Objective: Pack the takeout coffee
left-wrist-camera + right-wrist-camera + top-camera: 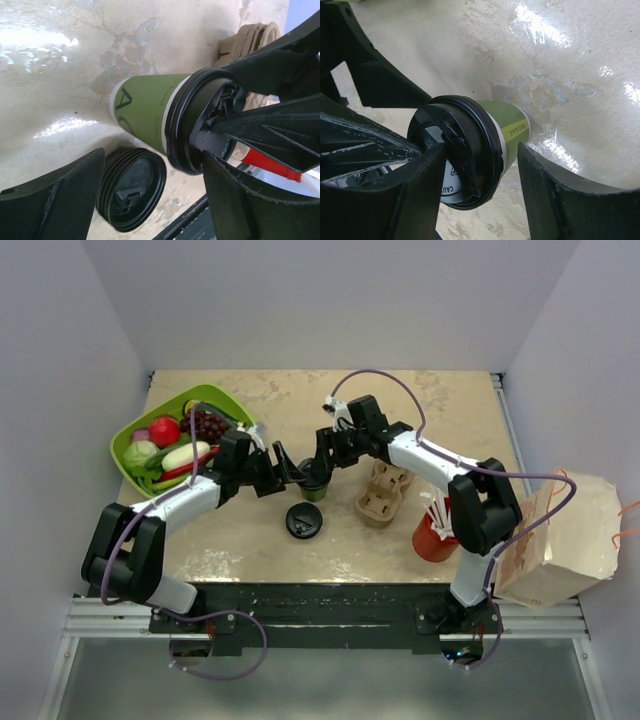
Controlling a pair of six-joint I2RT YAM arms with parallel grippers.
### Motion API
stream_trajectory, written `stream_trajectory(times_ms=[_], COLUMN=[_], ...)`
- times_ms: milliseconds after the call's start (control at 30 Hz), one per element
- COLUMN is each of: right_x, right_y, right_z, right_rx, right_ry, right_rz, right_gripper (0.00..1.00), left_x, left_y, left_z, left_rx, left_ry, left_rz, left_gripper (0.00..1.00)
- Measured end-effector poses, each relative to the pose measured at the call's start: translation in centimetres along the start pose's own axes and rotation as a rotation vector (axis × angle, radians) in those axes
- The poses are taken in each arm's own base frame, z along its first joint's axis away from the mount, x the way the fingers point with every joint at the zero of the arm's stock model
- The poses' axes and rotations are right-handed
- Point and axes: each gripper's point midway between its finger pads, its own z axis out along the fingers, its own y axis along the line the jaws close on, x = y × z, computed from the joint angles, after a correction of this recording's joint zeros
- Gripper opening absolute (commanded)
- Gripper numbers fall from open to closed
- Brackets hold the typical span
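The takeout coffee (314,488), a small green paper cup (145,112) with a black lid (452,155) on it, stands on the table between both grippers. My left gripper (290,476) is open just left of it, and in the left wrist view one of its fingertips (97,165) reaches over the edge of the cup's lid. My right gripper (326,462) is open and reaches in from the right. One finger (422,190) of the right gripper lies across the lid's top. Its other finger (555,195) is beside the cup wall with a gap.
A loose black lid (303,521) lies in front of the cup. A cardboard cup carrier (385,494) and a red cup with straws (434,536) sit to the right. A paper bag (560,540) stands off the right edge. A green basket of vegetables (125,440) is at the left.
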Motion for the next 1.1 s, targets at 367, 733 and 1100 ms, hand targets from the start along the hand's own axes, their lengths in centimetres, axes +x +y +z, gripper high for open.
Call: stream_trajectory(times_ms=[367,733,1100], right_x=[0.5,1.7,-2.2], right_y=[0.1,-0.6,-0.5], right_z=[-0.2,-1.8,-4.4], right_rx=[-0.022,-0.089,-0.010], right_ry=[-0.031,-0.100,-0.174], right_rz=[0.142,0.227,0.163], right_gripper=[0.09,0.59,0.98], left_x=[-0.7,-2.5,-4.1], left_y=[-1.0,-2.2,-1.3], left_z=[2.1,2.9,3.9], left_rx=[0.071,0.141,0.085], left_ry=[0.015,0.033,0.060], left_rz=[-0.048,0.025,0.188], left_gripper=[0.50,0.37,0.89])
